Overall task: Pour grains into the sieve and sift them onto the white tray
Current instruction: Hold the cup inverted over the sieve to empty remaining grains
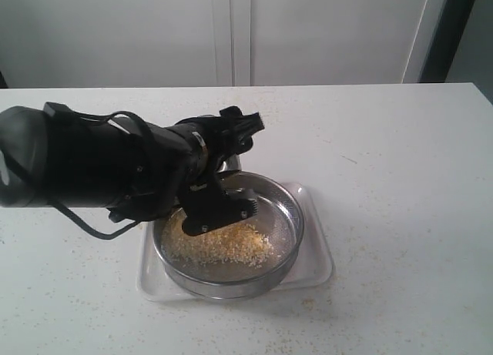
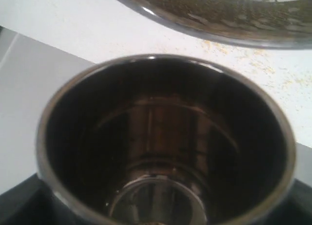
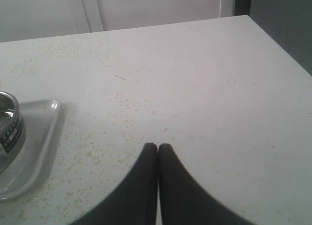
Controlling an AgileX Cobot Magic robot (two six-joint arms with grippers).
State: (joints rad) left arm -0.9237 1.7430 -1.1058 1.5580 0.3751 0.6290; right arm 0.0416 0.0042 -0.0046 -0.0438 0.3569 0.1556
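- Currently my left gripper (image 1: 227, 166) is clamped around a small steel cup (image 2: 161, 137), with a dark finger at either side of it. The cup's shiny inside faces the wrist camera.
- That gripper hangs over the left edge of the sieve (image 1: 296, 224), as the exterior view shows it.
- The sieve sits on the white tray (image 1: 317, 264), and the grains (image 1: 219, 247) lie heaped on its mesh, toward the left.
- My right gripper (image 3: 157, 148) has its fingers pressed together with nothing between them. It is well above the table (image 1: 400, 178), near a corner of the tray.
- Loose yellow specks (image 3: 92, 154) dot the table around the tray.
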